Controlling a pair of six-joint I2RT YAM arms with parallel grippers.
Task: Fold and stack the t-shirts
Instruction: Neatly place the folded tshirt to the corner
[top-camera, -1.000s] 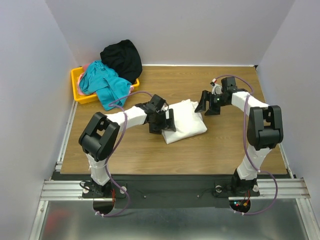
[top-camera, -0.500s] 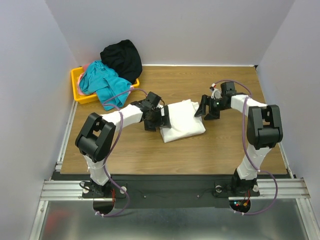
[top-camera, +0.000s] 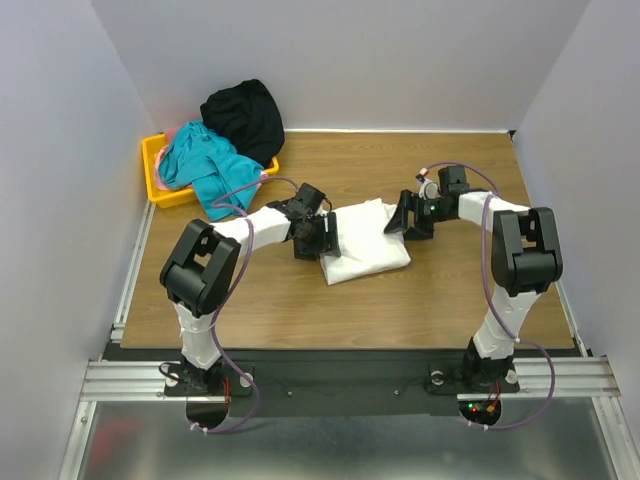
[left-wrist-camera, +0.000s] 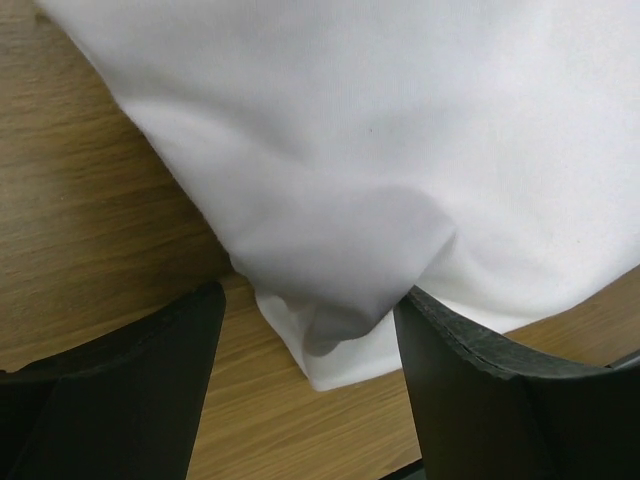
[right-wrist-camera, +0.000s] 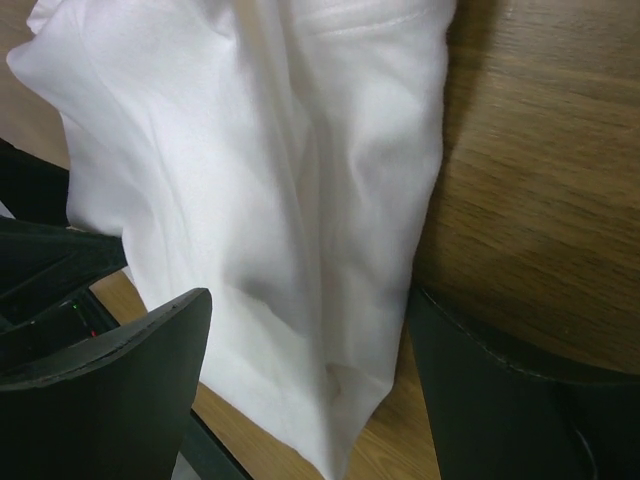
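Left gripper (top-camera: 324, 240) is down on the table (top-camera: 440, 290), jaws apart. The corner of the white shirt (top-camera: 368, 238) lies loose between them, nothing pinched. Across the cloth, the right gripper (top-camera: 403, 218) mirrors it: jaws spread, straddling the opposite edge, no clamp there either. Between the two, the white shirt looks folded into a compact rectangle, a little puffy at the edges, so I'd call this one nearly done. Beyond the left gripper, the bin (top-camera: 172, 198) has a teal shirt (top-camera: 208, 165) spilling over its rim and a black shirt (top-camera: 243, 115) heaped behind. Both are unfolded, and no stack has been started.
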